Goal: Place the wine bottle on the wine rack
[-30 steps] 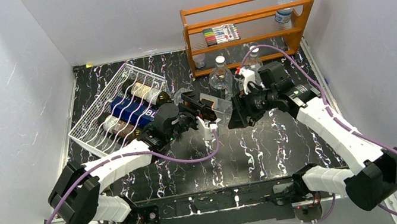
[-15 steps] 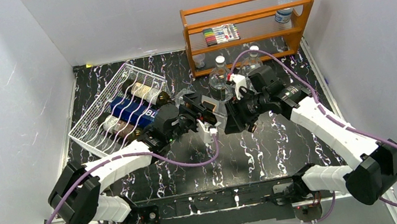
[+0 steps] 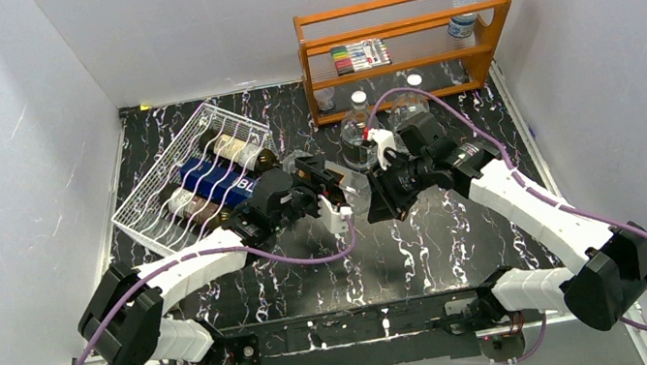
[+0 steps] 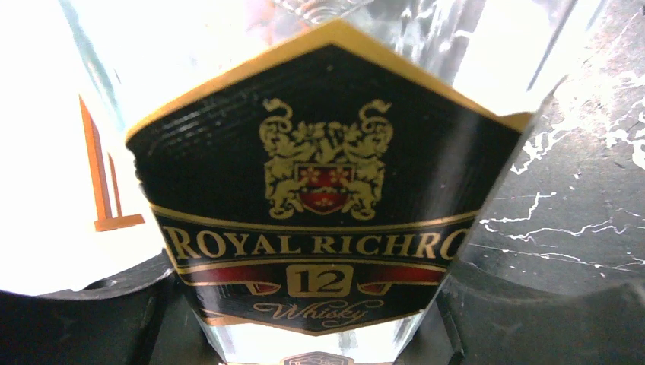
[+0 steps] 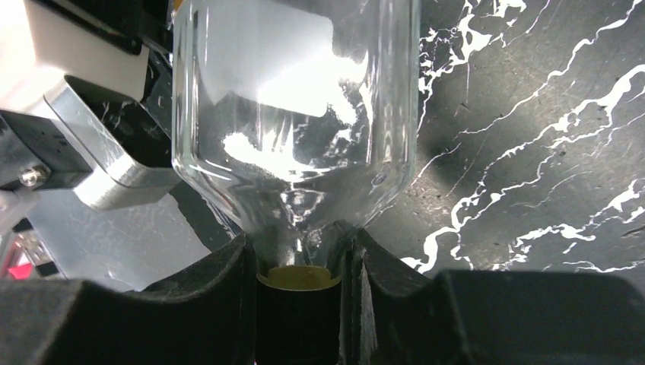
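Right gripper (image 5: 298,268) is clamped on the neck of the wine bottle (image 5: 297,114); black fingers (image 5: 228,285) press both sides just above the gold band and dark cap. The clear glass body runs left, away from the fingers, with glare on its shoulder; a white and metal block of the left arm (image 5: 84,129) sits against its side. Black marble table (image 5: 532,114) with white veins shows beside and below the bottle.
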You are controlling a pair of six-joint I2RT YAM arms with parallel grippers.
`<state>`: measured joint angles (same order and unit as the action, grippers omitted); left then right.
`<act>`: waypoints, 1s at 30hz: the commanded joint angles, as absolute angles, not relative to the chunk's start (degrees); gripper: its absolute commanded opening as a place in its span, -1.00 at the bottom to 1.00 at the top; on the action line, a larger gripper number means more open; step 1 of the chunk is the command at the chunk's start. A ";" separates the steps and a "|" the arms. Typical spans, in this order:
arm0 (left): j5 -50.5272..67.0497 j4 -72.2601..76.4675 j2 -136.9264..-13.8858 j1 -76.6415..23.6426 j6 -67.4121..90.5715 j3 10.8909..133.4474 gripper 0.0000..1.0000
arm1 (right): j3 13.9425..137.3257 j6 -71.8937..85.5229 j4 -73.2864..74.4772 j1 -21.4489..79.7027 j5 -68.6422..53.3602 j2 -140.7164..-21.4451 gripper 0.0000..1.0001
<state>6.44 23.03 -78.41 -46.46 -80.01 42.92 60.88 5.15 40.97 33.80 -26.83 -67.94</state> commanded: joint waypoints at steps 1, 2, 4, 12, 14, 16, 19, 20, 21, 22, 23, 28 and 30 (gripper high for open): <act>9.05 26.45 -74.20 -46.86 -75.77 48.70 -1.00 | 61.78 5.17 37.44 34.19 -24.13 -67.41 -0.90; 9.18 26.00 -74.22 -46.86 -75.31 48.81 -1.00 | 61.85 5.30 37.11 34.19 -23.62 -67.15 -0.96; 9.31 25.70 -74.35 -46.82 -74.21 48.83 -1.00 | 61.81 5.45 36.52 34.27 -22.93 -66.58 -1.00; 8.46 19.95 -75.73 -46.84 -66.94 50.18 0.30 | 60.35 5.80 34.16 34.28 -22.69 -64.69 -1.00; 8.36 18.64 -75.89 -46.80 -65.43 50.03 0.58 | 60.39 5.87 34.06 34.23 -22.22 -64.35 -1.00; 7.71 17.13 -76.14 -46.80 -64.55 50.06 0.76 | 60.22 6.06 33.55 34.25 -21.67 -63.58 -1.00; 6.90 14.30 -75.96 -46.81 -63.25 50.22 0.96 | 59.86 6.07 33.00 34.28 -21.21 -62.49 -1.00; 6.97 12.51 -75.56 -46.85 -61.88 50.52 0.96 | 59.66 6.06 33.10 34.23 -21.06 -62.20 -1.00; 7.17 10.19 -75.21 -46.82 -60.88 51.14 0.96 | 59.57 6.06 33.33 34.19 -20.89 -62.11 -1.00; 7.37 7.93 -74.84 -46.80 -59.70 51.82 0.96 | 59.47 6.06 33.62 34.26 -20.82 -62.03 -1.00; 7.53 5.88 -74.21 -46.84 -57.94 52.39 0.96 | 59.38 5.99 33.77 34.23 -20.81 -61.98 -1.00; 7.51 3.64 -69.45 -46.83 -51.98 49.70 0.96 | 58.12 6.12 33.45 34.23 -21.64 -61.77 -1.00; 6.99 4.86 -67.01 -46.80 -49.12 47.56 0.96 | 57.85 6.28 33.24 34.19 -21.92 -61.95 -1.00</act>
<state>6.57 5.69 -73.21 -46.68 -56.38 49.60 56.64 6.98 42.09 34.22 -18.87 -65.19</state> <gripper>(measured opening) 0.981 0.448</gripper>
